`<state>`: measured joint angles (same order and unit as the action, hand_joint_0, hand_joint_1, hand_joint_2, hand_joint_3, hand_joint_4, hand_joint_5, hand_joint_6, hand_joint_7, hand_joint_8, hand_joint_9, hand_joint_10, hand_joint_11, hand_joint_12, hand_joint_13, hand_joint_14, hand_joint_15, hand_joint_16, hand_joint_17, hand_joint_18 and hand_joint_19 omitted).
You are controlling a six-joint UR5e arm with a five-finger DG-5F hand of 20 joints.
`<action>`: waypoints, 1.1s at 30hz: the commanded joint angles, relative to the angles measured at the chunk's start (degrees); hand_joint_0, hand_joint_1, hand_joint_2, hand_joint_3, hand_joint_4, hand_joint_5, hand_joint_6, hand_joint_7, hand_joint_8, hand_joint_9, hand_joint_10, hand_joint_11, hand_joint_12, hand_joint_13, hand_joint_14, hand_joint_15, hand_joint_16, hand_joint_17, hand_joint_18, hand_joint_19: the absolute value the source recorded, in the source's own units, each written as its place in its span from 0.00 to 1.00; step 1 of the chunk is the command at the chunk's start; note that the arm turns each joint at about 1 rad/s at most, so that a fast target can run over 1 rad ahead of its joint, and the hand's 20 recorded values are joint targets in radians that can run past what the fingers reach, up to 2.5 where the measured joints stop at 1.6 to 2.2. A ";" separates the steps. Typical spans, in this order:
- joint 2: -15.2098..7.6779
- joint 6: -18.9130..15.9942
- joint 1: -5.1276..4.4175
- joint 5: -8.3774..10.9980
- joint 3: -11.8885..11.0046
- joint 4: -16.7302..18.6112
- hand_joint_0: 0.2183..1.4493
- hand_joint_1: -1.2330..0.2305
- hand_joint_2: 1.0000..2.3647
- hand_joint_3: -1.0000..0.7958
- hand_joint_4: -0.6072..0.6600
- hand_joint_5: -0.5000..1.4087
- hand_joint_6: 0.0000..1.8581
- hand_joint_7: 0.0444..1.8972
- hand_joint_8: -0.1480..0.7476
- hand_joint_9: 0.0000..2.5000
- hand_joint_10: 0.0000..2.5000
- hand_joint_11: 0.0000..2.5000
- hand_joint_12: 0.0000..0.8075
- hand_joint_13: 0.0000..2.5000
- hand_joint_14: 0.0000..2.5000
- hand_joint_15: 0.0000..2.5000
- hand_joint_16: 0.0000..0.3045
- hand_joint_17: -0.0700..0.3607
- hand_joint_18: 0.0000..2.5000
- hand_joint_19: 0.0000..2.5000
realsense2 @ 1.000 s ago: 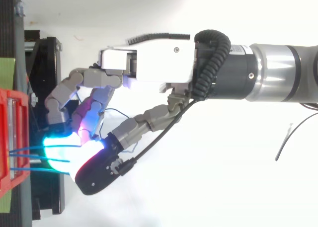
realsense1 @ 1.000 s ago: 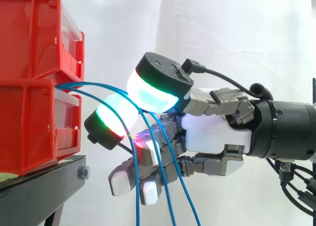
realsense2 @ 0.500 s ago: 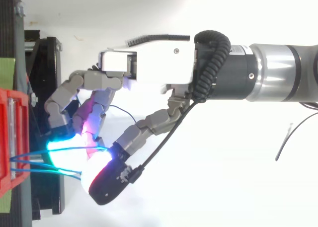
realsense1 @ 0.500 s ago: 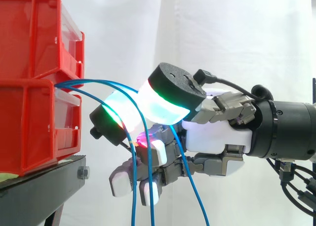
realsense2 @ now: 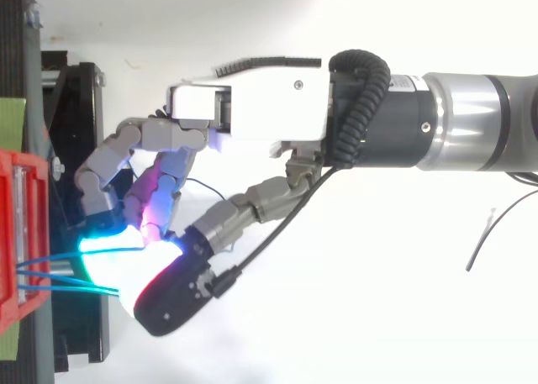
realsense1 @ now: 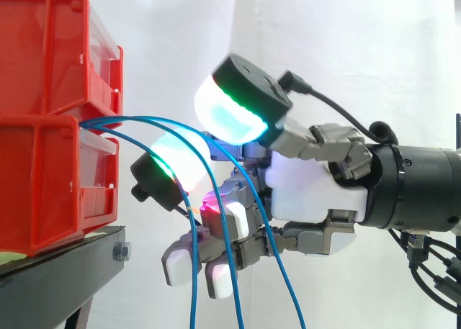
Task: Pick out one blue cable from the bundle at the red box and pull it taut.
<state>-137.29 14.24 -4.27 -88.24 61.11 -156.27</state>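
Two stacked red bins (realsense1: pixel 43 127) stand on a black stand (realsense1: pixel 65 271) at the left. Three thin blue cables (realsense1: pixel 144 118) leave the gap between the bins, arc to the right and hang down slack. My hand (realsense1: pixel 310 196) comes in from the right, just off the bins' front, and the cables run through it. From above, the blue cables (realsense2: pixel 50 255) lead from the red bin (realsense2: pixel 13 233) straight under my hand (realsense2: pixel 252 107). Whether one cable is pinched is hidden.
The black stand (realsense2: pixel 80 149) reaches out under the hand's tip. A green strip (realsense2: pixel 13 123) lies on the stand beside the bin. A white curtain (realsense1: pixel 360 55) hangs behind. Open room lies to the right and below the hand.
The hand has stayed at the bins while its upper part lifted. The middle hanging cable has swung a little to the right. The cables still hang slack.
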 commanded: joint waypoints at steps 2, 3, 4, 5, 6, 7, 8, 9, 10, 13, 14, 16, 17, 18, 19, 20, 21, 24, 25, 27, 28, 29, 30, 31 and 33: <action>0.00 0.00 -0.03 0.00 -0.20 0.00 0.28 0.50 0.00 0.28 0.44 0.21 0.48 0.49 0.41 0.49 0.01 0.31 0.37 0.35 0.01 0.19 0.13 0.38 0.34 0.27; 0.00 0.00 0.06 0.00 -0.20 0.00 0.28 0.51 0.00 0.28 0.44 0.21 0.48 0.49 0.41 0.49 0.01 0.31 0.36 0.35 0.01 0.19 0.13 0.38 0.34 0.27; -0.08 0.00 0.06 0.00 -0.20 0.00 0.27 0.53 0.00 0.28 0.45 0.21 0.48 0.49 0.40 0.48 0.01 0.31 0.37 0.35 0.01 0.19 0.14 0.38 0.34 0.27; 0.00 0.00 0.06 0.00 -0.20 0.00 0.27 0.54 0.00 0.28 0.46 0.21 0.48 0.48 0.41 0.48 0.01 0.31 0.37 0.35 0.01 0.19 0.14 0.38 0.34 0.27; 0.00 0.00 -0.03 0.00 -0.20 0.00 0.26 0.54 0.00 0.28 0.46 0.21 0.48 0.48 0.42 0.48 0.01 0.31 0.37 0.35 0.01 0.19 0.14 0.39 0.34 0.27; 0.00 0.00 0.06 0.00 -0.20 0.00 0.25 0.55 0.00 0.28 0.46 0.21 0.48 0.48 0.41 0.49 0.01 0.30 0.38 0.35 0.01 0.19 0.14 0.39 0.35 0.27; 0.00 0.00 -0.03 0.00 -0.20 0.00 0.24 0.55 0.00 0.28 0.46 0.21 0.48 0.48 0.41 0.48 0.01 0.31 0.38 0.35 0.01 0.19 0.15 0.39 0.35 0.27; 0.00 0.00 0.06 0.00 -0.29 0.00 0.24 0.55 0.00 0.28 0.46 0.21 0.48 0.48 0.42 0.49 0.01 0.31 0.38 0.35 0.01 0.19 0.15 0.39 0.35 0.27; 0.00 0.00 -0.03 0.00 -0.29 0.00 0.27 0.56 0.00 0.28 0.46 0.21 0.48 0.48 0.41 0.48 0.01 0.31 0.37 0.35 0.01 0.19 0.14 0.39 0.34 0.27; 0.00 0.00 0.06 0.00 -0.29 0.00 0.29 0.56 0.00 0.28 0.46 0.21 0.48 0.49 0.41 0.48 0.01 0.31 0.37 0.34 0.01 0.19 0.14 0.38 0.34 0.28; 0.00 0.00 -0.03 0.00 -0.29 0.00 0.29 0.56 0.00 0.28 0.46 0.21 0.48 0.48 0.41 0.48 0.01 0.31 0.37 0.34 0.01 0.19 0.14 0.38 0.33 0.28; 0.00 0.00 -0.03 0.00 -0.29 0.00 0.29 0.55 0.00 0.31 0.47 0.20 0.48 0.49 0.42 0.47 0.01 0.31 0.38 0.34 0.01 0.19 0.14 0.39 0.33 0.28; 0.00 0.00 -0.03 0.00 -0.38 0.00 0.29 0.54 0.00 0.32 0.47 0.20 0.48 0.49 0.42 0.46 0.01 0.31 0.38 0.34 0.01 0.19 0.14 0.39 0.33 0.28; -0.08 0.00 -0.03 0.00 -0.38 0.00 0.29 0.54 0.01 0.34 0.47 0.20 0.48 0.49 0.42 0.46 0.01 0.30 0.38 0.33 0.01 0.20 0.14 0.39 0.33 0.28; 0.00 0.00 -0.03 0.00 -0.38 0.00 0.29 0.53 0.01 0.36 0.47 0.20 0.48 0.50 0.42 0.45 0.01 0.31 0.38 0.33 0.01 0.20 0.14 0.39 0.32 0.28; 0.00 0.00 -0.03 0.00 -0.38 0.00 0.29 0.52 0.01 0.37 0.48 0.20 0.48 0.50 0.42 0.45 0.01 0.31 0.38 0.33 0.01 0.20 0.14 0.39 0.32 0.28; 0.00 0.00 -0.03 0.00 -0.38 0.00 0.29 0.52 0.01 0.37 0.48 0.20 0.48 0.50 0.43 0.45 0.01 0.31 0.38 0.33 0.01 0.20 0.14 0.39 0.32 0.28; 0.00 0.00 -0.03 0.00 -0.38 0.00 0.28 0.51 0.01 0.39 0.48 0.19 0.48 0.50 0.43 0.45 0.01 0.31 0.39 0.33 0.01 0.20 0.15 0.39 0.32 0.28; 0.00 0.00 -0.03 0.00 -0.38 0.00 0.28 0.50 0.01 0.40 0.48 0.19 0.48 0.50 0.43 0.45 0.01 0.31 0.39 0.33 0.01 0.20 0.15 0.40 0.32 0.28; -0.08 0.00 -0.03 0.00 -0.46 0.00 0.28 0.49 0.01 0.40 0.49 0.19 0.49 0.51 0.44 0.45 0.01 0.31 0.39 0.33 0.01 0.20 0.15 0.40 0.32 0.28; 0.00 0.00 0.06 0.00 -0.38 0.00 0.28 0.48 0.01 0.41 0.49 0.19 0.49 0.50 0.43 0.44 0.01 0.31 0.39 0.33 0.01 0.20 0.15 0.40 0.32 0.28; 0.00 0.00 -0.03 0.00 -0.38 0.00 0.28 0.47 0.01 0.41 0.50 0.19 0.49 0.50 0.44 0.44 0.01 0.31 0.39 0.33 0.01 0.20 0.15 0.40 0.32 0.28; 0.00 0.00 -0.03 0.00 -0.38 0.00 0.27 0.46 0.01 0.41 0.50 0.19 0.49 0.49 0.44 0.44 0.01 0.31 0.39 0.33 0.01 0.19 0.15 0.40 0.33 0.28; 0.00 0.00 0.06 0.00 -0.38 0.00 0.27 0.46 0.01 0.41 0.49 0.19 0.49 0.49 0.44 0.44 0.01 0.31 0.39 0.33 0.01 0.19 0.15 0.40 0.33 0.28; -0.08 0.00 0.06 0.00 -0.38 0.00 0.27 0.45 0.01 0.41 0.50 0.19 0.49 0.49 0.44 0.44 0.01 0.31 0.39 0.33 0.01 0.20 0.15 0.40 0.33 0.28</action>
<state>-137.29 14.24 -4.27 -88.24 60.72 -156.27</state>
